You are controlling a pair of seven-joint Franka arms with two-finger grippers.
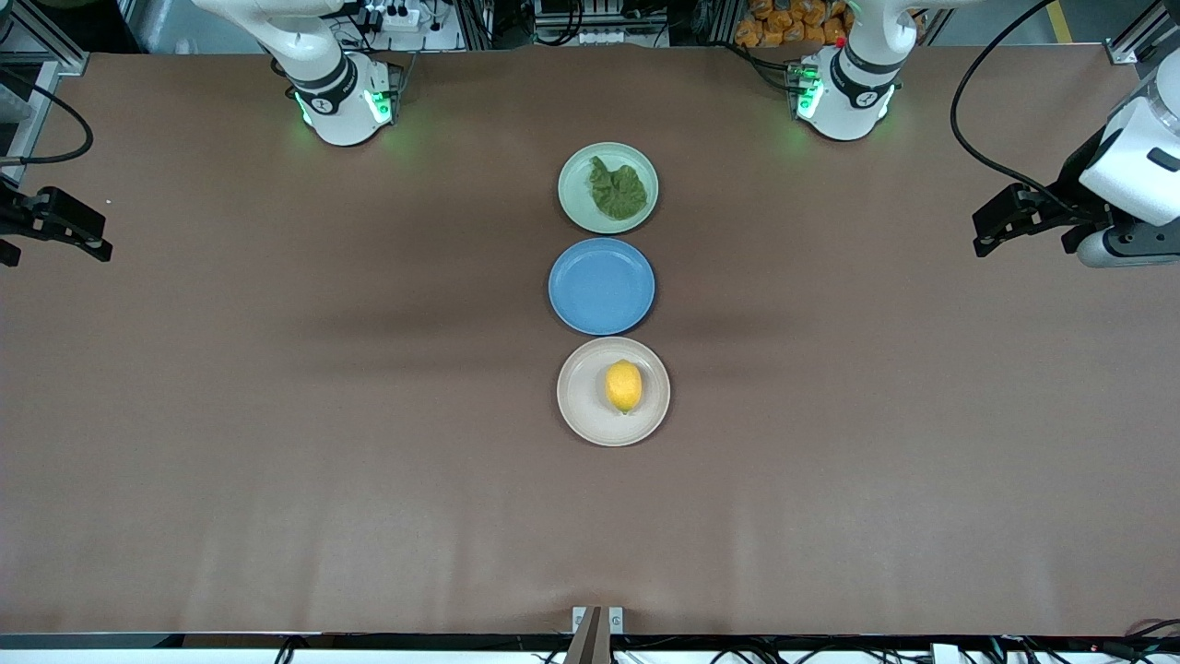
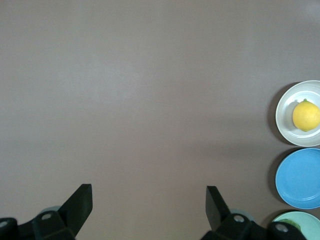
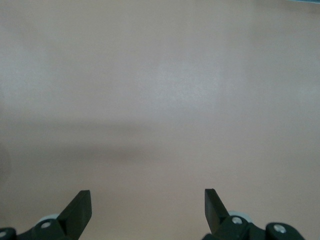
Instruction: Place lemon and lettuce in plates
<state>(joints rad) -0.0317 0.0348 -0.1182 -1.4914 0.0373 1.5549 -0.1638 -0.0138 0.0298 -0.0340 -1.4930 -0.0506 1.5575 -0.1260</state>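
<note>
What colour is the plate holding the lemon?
Beige off-white plate, with the lemon on it; it shows best in the front view.

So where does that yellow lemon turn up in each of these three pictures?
Front view: the lemon lies in the beige plate, the plate nearest the camera, next to the blue plate.
Left wrist view: the lemon shows at the picture's edge, in the same beige plate.
Right wrist view: not in it; only bare table.
Shared landmark: the blue plate, seen in the front and left wrist views.
</note>
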